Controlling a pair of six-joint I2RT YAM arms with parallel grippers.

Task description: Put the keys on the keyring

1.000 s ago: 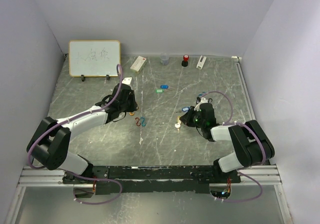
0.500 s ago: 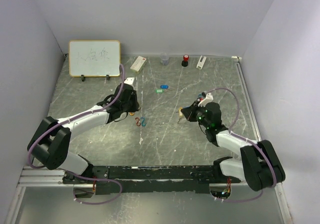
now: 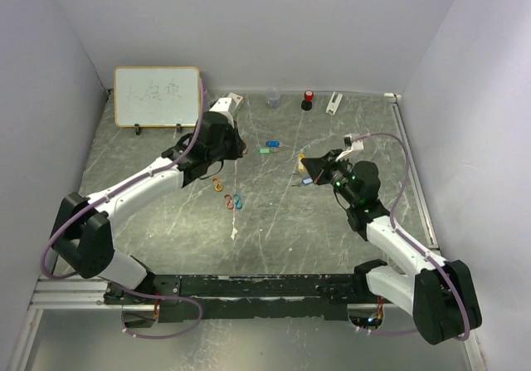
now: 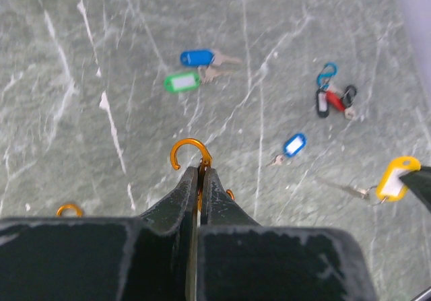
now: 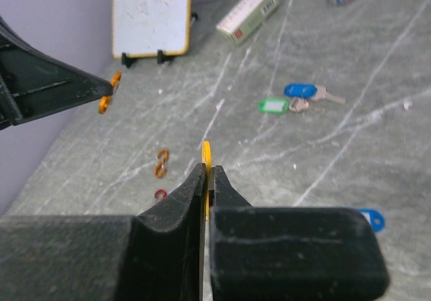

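Note:
My left gripper is shut on an orange carabiner-style ring and holds it above the table; in the top view this gripper is left of centre. My right gripper is shut on the yellow tag of a key. That tag also shows in the left wrist view, with the key hanging from it. A blue-tagged key and a green-tagged key lie together. A small blue-tagged key lies apart. In the top view the right gripper faces the left one across a gap.
A blue carabiner with red and black tags lies at the right. Orange, red and blue clips lie on the table. A whiteboard, a box, a cup and small items line the back edge.
Both grippers have risen from the table. The left moved back and right with the orange ring. The right lifted the yellow-tagged key almost straight up.

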